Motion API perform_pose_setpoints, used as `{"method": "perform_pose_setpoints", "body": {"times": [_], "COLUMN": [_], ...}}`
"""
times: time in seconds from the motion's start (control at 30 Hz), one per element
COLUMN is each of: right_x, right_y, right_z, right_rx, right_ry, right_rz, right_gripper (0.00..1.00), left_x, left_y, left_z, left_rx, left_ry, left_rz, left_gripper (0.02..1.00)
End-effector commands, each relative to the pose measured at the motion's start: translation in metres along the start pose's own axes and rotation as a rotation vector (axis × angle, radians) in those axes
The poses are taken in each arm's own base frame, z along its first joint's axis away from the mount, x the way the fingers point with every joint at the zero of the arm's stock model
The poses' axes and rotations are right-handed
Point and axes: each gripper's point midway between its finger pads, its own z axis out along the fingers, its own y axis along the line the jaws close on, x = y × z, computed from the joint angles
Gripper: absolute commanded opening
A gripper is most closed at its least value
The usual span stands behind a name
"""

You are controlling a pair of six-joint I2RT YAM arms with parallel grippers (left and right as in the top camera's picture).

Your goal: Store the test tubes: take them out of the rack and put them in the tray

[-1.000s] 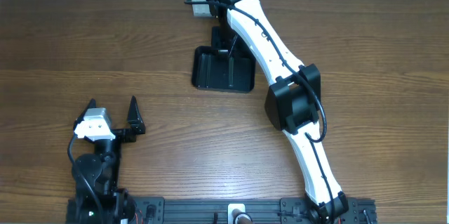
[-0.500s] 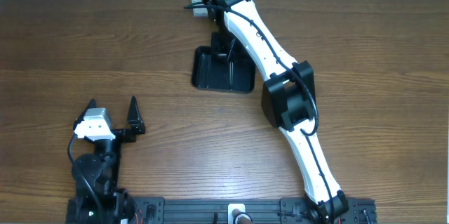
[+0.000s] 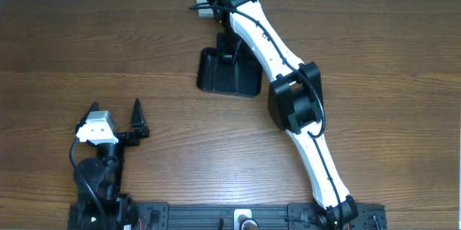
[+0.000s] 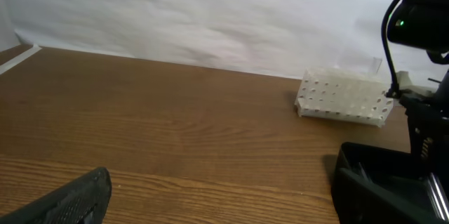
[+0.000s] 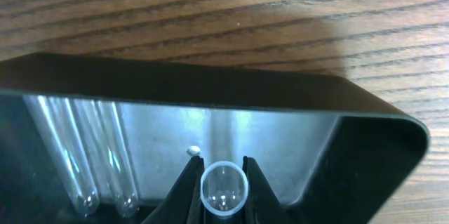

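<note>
Tubes (image 5: 70,155) are lying side by side on the floor of the tray (image 5: 210,83), at least two of them. One more tube (image 5: 224,187) is sitting clamped in the right tool (image 5: 222,163).

Going across the desk (image 3: 86,35) from the left, the left tool (image 3: 117,113) is hovering close to its own base at the near left corner. Its fingers are spread wide and gripping nothing, and it is staying well apart from everything else.

Past the middle, the black tray is lying flat on the desk. The white rack (image 3: 204,9) is standing just beyond it toward the far edge, partly under the right arm (image 3: 288,64). In the left wrist view the rack is showing its rows of holes, and what looks like a clear tube (image 4: 374,67) is rising from its far end.

The right arm is stretching from its base at the near right corner diagonally across to the tray.

The right tool is hanging over the tray's inside, near one wall, with both fingers clenched on the tube. That tube is pointing its open mouth toward the wrist camera. It is staying beside the lying tubes but apart from them. Whether its lower end is touching the tray floor cannot be told.
</note>
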Motion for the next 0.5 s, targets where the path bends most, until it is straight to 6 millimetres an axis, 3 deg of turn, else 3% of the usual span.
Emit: {"method": "perform_pose_setpoints", "body": {"times": [0.03, 0.2, 0.5], "right_x": [-0.0015, -0.0037, -0.0093], "right_y": [-0.0047, -0.0077, -0.0106], "right_z": [0.0201, 0.0207, 0.0205], "right_rx": [0.023, 0.036, 0.047], "right_ry": [0.029, 0.021, -0.002], "right_rz": [0.013, 0.015, 0.018], "right_gripper": [0.134, 0.198, 0.209], "left_x": [0.0018, 0.0019, 0.0017], "left_y": [-0.002, -0.002, -0.002], "left_z": [-0.0001, -0.0001, -0.0001], "left_rx": [0.013, 0.013, 0.013], "left_ry": [0.003, 0.003, 0.002], "left_rz": [0.015, 0.015, 0.015], "left_gripper": [0.998, 0.996, 0.998]}}
